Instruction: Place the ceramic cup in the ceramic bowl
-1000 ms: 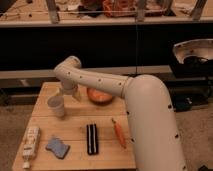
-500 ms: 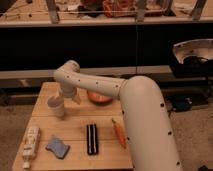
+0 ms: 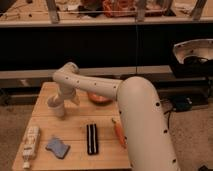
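The small, pale whitish-grey tapered ceramic cup (image 3: 54, 108) stands upright at the far left of the wooden surface (image 3: 75, 124). It looks light, stiff, slick with glaze and breakable, so a gentle pinch across its rim seems best. The gripper (image 3: 61, 100) hangs right at it, jaws spread wide. The round orange-brown ceramic bowl (image 3: 100, 98) sits near on the right, partly behind the arm.

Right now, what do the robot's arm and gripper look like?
The arm is cream-white: thick, smooth, rounded tubes, thinner toward the end, with rows of small dark dots. No cables or writing show. The gripper, down at the cup on the left of the table, looks equally pale; its shape is hard to make out.
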Action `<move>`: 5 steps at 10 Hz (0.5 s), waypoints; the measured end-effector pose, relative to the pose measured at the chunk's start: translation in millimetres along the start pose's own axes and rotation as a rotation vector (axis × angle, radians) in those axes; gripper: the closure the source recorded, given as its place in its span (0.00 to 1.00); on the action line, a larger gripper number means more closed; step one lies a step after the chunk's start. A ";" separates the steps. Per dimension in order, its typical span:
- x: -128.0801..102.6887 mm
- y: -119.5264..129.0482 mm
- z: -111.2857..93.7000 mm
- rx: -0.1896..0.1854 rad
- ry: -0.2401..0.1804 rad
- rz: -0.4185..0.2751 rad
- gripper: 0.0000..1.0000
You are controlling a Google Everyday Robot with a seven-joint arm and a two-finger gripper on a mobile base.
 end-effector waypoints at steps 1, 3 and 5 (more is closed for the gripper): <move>-1.2 -2.3 2.3 0.002 -0.005 -0.008 0.20; -2.5 -4.1 5.0 0.003 -0.012 -0.016 0.20; -3.3 -2.3 7.7 0.005 -0.019 -0.021 0.20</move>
